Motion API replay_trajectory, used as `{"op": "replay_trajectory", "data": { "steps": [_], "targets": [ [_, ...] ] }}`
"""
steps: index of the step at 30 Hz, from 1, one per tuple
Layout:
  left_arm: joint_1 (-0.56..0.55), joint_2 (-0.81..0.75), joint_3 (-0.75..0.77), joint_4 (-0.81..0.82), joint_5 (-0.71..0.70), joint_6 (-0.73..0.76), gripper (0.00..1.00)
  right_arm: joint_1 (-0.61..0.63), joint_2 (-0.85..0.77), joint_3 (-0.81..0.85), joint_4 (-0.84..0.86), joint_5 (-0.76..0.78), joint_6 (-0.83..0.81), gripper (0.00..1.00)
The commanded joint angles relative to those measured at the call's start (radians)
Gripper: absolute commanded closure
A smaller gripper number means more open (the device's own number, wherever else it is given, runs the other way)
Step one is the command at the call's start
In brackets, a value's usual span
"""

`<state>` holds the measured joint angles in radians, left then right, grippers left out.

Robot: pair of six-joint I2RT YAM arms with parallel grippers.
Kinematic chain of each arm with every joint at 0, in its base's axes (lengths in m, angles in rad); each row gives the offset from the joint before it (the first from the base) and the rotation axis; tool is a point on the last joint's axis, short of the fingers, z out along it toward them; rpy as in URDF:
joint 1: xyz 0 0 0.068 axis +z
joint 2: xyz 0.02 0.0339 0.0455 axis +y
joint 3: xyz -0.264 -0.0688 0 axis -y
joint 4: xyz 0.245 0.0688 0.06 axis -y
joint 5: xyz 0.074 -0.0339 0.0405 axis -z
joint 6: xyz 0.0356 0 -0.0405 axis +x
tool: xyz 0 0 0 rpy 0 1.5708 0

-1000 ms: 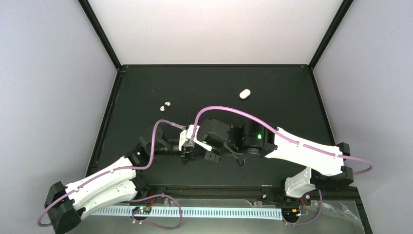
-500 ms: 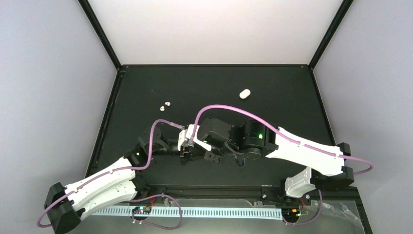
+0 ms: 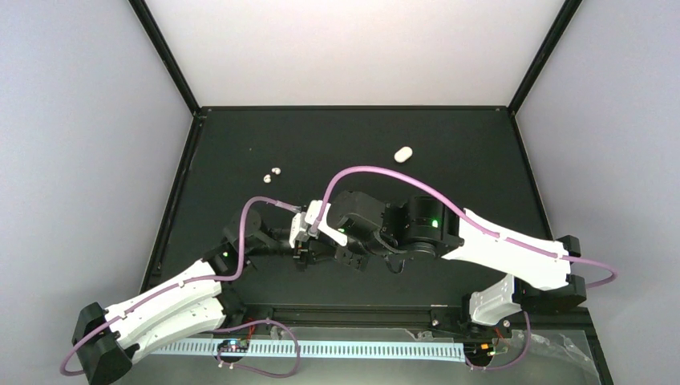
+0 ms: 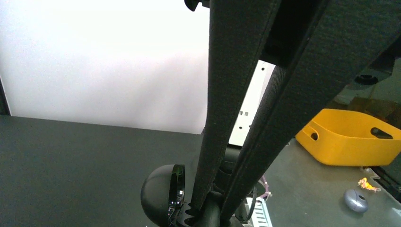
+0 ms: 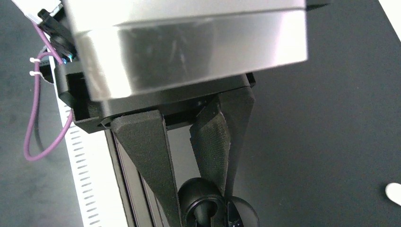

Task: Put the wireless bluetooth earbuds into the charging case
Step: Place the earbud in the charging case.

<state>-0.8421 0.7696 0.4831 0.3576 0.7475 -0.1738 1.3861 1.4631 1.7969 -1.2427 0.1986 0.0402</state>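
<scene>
The charging case is black and its lid stands open. In the left wrist view its domed lid (image 4: 161, 194) shows beside my left gripper (image 4: 213, 208), which is shut on the case's body. My right gripper (image 5: 202, 203) is shut on the same charging case (image 5: 201, 196) from the other side. From above, both grippers meet at mid-table, left gripper (image 3: 298, 253) and right gripper (image 3: 322, 243), and they hide the case. The two tiny white earbuds (image 3: 272, 175) lie together on the black mat, up and to the left of the grippers.
A white oval piece (image 3: 402, 153) lies alone at the back right of the mat, also at the edge as a white oval piece (image 5: 395, 193). A white perforated rail (image 3: 321, 349) runs along the near edge. A yellow bin (image 4: 350, 142) stands beyond the table.
The joined grippers and the case have shifted slightly to the left. The right gripper's hold has eased a touch. The earbuds and the white piece have not moved.
</scene>
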Motion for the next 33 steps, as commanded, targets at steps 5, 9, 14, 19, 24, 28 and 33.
{"op": "replay_trajectory", "data": {
  "steps": [5,9,14,19,24,28,33],
  "targets": [
    [-0.007,-0.019,0.019,0.067,-0.006,-0.007,0.99,0.009,-0.033,0.043,0.033,-0.021,0.035,0.90],
    [-0.007,-0.018,0.018,0.067,-0.006,-0.010,0.98,0.008,-0.050,0.057,0.041,-0.021,0.047,0.83],
    [-0.007,-0.021,0.016,0.069,-0.008,-0.010,0.98,0.008,-0.068,0.081,0.042,-0.034,0.058,0.76],
    [-0.007,-0.028,0.010,0.076,-0.014,-0.020,0.99,0.003,-0.108,0.089,0.067,-0.006,0.070,0.62],
    [-0.005,-0.052,-0.019,0.166,-0.035,-0.094,0.98,-0.051,-0.228,-0.035,0.191,0.091,0.107,0.53],
    [-0.005,-0.067,-0.044,0.288,-0.028,-0.172,0.98,-0.130,-0.376,-0.185,0.354,0.081,0.157,0.47],
    [-0.005,-0.061,-0.046,0.471,-0.021,-0.279,0.99,-0.156,-0.505,-0.333,0.496,0.104,0.219,0.35]
  ]
}}
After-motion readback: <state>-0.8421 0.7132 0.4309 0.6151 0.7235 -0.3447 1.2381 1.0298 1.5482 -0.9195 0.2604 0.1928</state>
